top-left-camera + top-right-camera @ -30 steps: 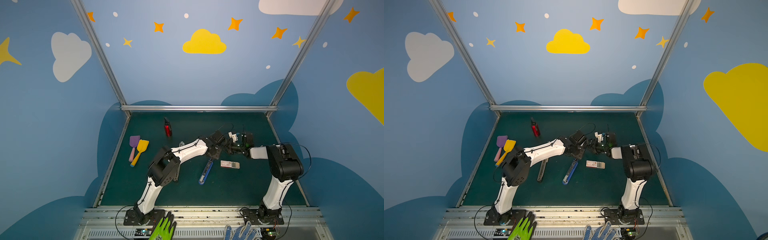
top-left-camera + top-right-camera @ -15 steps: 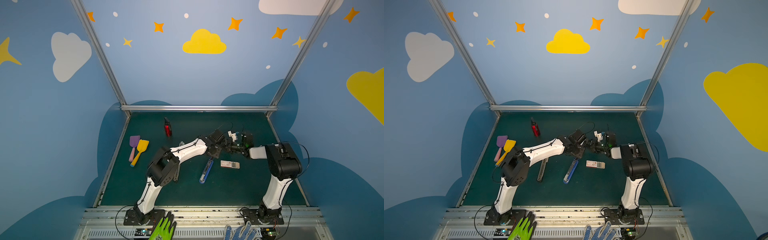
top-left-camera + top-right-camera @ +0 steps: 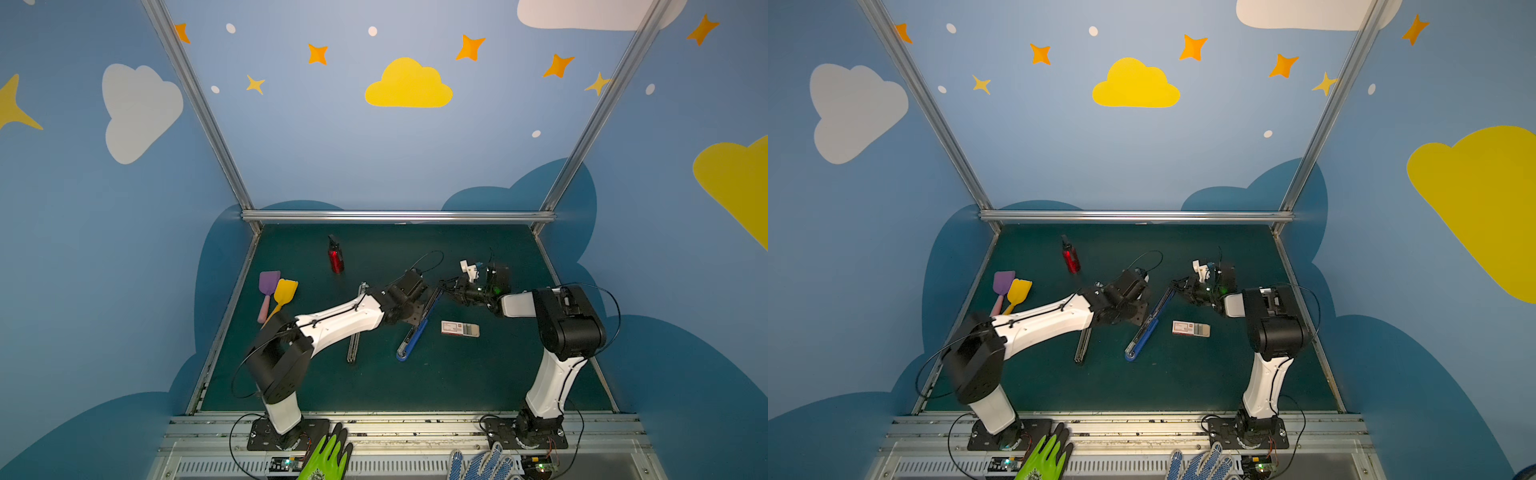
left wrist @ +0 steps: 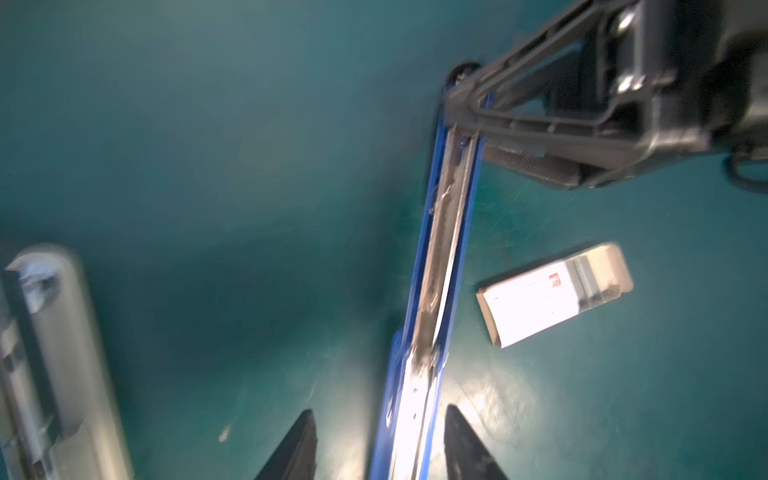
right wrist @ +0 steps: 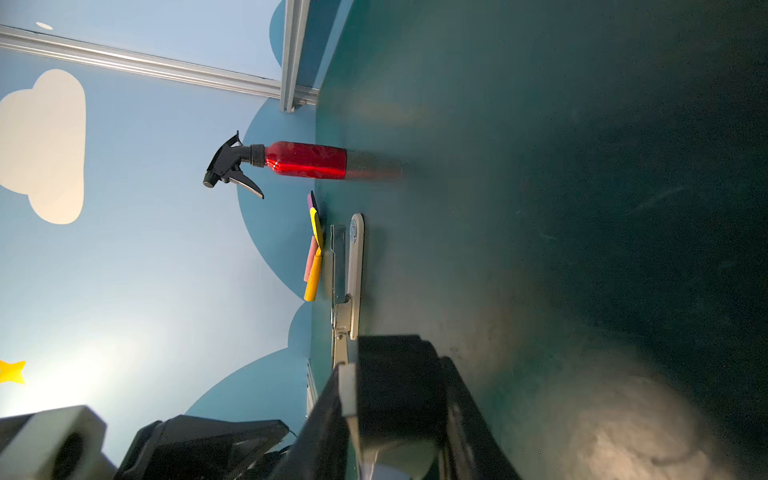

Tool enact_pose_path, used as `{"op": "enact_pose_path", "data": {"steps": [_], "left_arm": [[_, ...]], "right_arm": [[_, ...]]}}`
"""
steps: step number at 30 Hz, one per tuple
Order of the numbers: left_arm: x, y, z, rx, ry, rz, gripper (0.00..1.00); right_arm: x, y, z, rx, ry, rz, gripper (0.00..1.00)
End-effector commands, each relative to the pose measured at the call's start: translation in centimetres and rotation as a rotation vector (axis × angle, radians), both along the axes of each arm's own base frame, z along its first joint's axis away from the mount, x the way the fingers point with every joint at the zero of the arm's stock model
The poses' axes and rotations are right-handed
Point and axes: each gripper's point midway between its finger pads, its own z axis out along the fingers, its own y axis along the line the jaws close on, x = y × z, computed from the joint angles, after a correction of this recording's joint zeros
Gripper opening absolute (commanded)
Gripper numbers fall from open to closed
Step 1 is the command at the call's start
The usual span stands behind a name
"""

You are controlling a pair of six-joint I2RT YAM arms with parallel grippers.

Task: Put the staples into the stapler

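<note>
While our left gripper (image 4: 379,409) straddles long blue metal stapler (image 4: 440,257), jaws open, empty, right gripper (image 4: 465,124) seemingly pinches far tip; white cardboard staple box (image 4: 552,291) outside both jaws. One-ended hold risks swivel.

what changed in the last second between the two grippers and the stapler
The left gripper opened, let go of the blue stapler and drew back; its fingers now stand clear either side. The right gripper stayed about where it was, at the stapler's far end. The staple box, spray bottle and spatulas stayed put.
</note>
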Motion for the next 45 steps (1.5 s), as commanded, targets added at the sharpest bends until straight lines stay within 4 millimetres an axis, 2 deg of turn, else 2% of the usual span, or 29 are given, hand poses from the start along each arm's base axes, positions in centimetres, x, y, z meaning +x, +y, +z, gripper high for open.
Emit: {"op": "enact_pose_path", "data": {"steps": [1, 6, 9, 15, 21, 24, 33, 37, 41, 45], "left_arm": [[-0.5, 1.2, 1.2, -0.141, -0.11, 0.059, 0.5], [-2.7, 3.6, 0.8, -0.325, -0.224, 0.09, 0.51], [-4.0, 4.4, 0.1, -0.379, -0.256, 0.076, 0.51], [-7.0, 3.2, -2.5, -0.308, -0.318, -0.041, 0.5], [-8.6, 2.0, -4.5, -0.3, -0.339, -0.099, 0.49], [-9.3, 1.5, -4.9, -0.286, -0.354, -0.117, 0.47], [-8.8, 1.6, -6.5, -0.258, -0.378, -0.091, 0.32], [-8.7, 1.1, -6.4, -0.273, -0.396, -0.101, 0.26], [-8.5, 1.1, -6.3, -0.277, -0.403, -0.1, 0.22], [-8.7, 1.2, -6.7, -0.262, -0.399, -0.109, 0.23]], "right_arm": [[0.3, 0.0, 1.4, 0.016, -0.044, 0.005, 0.24], [0.4, 0.0, 1.3, 0.018, -0.044, 0.004, 0.24], [0.4, -0.1, 1.3, 0.019, -0.043, -0.001, 0.24], [0.6, -0.1, 1.2, 0.024, -0.038, -0.004, 0.24], [0.7, -0.2, 1.2, 0.025, -0.034, -0.01, 0.24], [0.8, -0.2, 1.2, 0.025, -0.034, -0.012, 0.24], [0.8, -0.4, 0.9, 0.033, -0.025, -0.016, 0.24], [0.9, -0.4, 1.0, 0.037, -0.025, -0.016, 0.24], [1.0, -0.4, 1.0, 0.037, -0.024, -0.018, 0.24], [0.9, -0.4, 0.7, 0.04, -0.017, -0.018, 0.24]]}}
